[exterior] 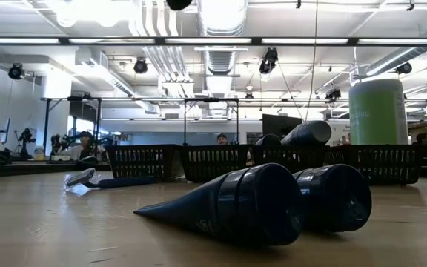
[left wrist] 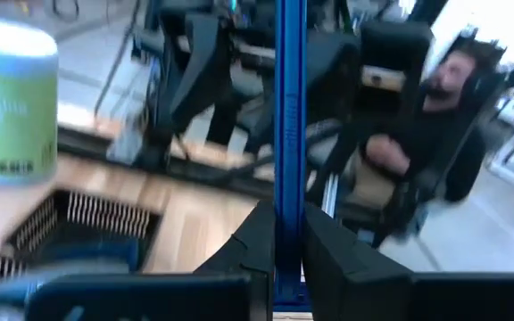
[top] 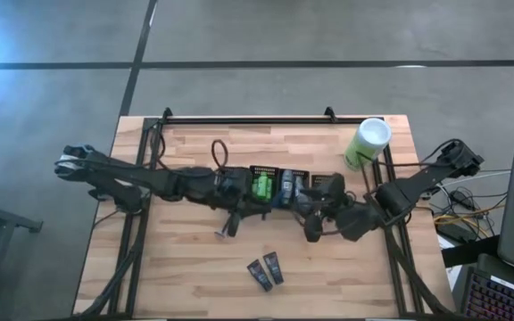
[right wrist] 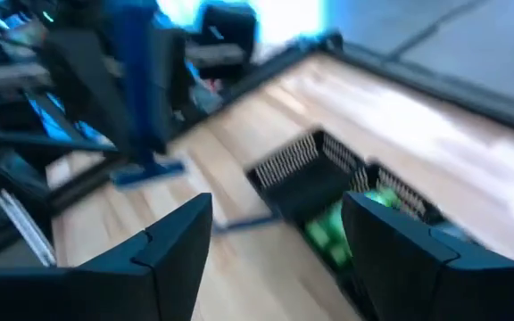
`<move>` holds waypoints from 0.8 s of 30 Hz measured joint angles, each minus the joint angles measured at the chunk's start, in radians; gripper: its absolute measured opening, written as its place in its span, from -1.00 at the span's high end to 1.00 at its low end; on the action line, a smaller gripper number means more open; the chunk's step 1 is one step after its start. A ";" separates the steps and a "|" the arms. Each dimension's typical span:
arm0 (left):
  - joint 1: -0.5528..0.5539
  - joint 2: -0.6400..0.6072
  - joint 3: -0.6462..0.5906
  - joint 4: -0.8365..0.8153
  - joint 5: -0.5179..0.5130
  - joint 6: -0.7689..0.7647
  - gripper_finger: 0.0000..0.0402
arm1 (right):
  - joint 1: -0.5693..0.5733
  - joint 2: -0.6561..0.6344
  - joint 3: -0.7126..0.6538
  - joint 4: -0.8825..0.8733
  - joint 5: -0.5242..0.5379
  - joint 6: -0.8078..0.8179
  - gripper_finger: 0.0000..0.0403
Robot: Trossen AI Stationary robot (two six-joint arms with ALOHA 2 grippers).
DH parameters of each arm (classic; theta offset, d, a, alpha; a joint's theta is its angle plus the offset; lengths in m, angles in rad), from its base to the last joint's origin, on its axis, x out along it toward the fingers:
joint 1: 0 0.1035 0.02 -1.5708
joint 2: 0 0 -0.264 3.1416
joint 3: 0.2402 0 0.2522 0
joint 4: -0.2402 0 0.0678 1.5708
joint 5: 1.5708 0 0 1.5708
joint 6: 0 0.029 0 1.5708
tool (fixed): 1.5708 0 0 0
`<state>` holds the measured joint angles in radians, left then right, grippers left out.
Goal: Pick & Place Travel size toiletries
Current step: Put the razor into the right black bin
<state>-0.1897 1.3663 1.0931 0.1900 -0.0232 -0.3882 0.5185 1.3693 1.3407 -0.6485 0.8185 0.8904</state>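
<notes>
My left gripper point(left wrist: 288, 234) is over the table's middle, shut on a blue razor point(left wrist: 289, 125). The right wrist view shows this razor point(right wrist: 139, 85) upright. My right gripper point(right wrist: 279, 227) stands open beside it with nothing between its fingers. A second razor point(exterior: 98, 180) lies flat on the wood. Two dark navy tubes point(top: 266, 270) lie side by side near the front edge, large in the low view point(exterior: 273, 204). Green packets point(top: 261, 187) and a grey tube point(top: 286, 185) lie in the black mesh baskets point(top: 327, 182). My left gripper pinches the razor's blue handle point(left wrist: 289, 192) between its two fingers, which reach out level and lie across it. The razor stands upright in the hold with its head point(right wrist: 150, 169) at the lower end, clear of the table.
A tall light-green canister with a white lid point(top: 368, 143) stands at the back right, next to the baskets. The row of baskets point(exterior: 213, 162) crosses the table's middle. Bare wood lies at the front left. A person sits beyond the table point(left wrist: 435, 116).
</notes>
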 joint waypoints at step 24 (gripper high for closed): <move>0.022 0.018 -0.001 0.074 0.025 0.099 0.83 | -0.108 0.007 0.067 0.218 -0.269 -0.266 -0.53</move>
<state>-0.1673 1.3847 1.0920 0.2638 0.0013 -0.2893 0.4102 1.3762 1.4079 -0.4306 0.5494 0.6243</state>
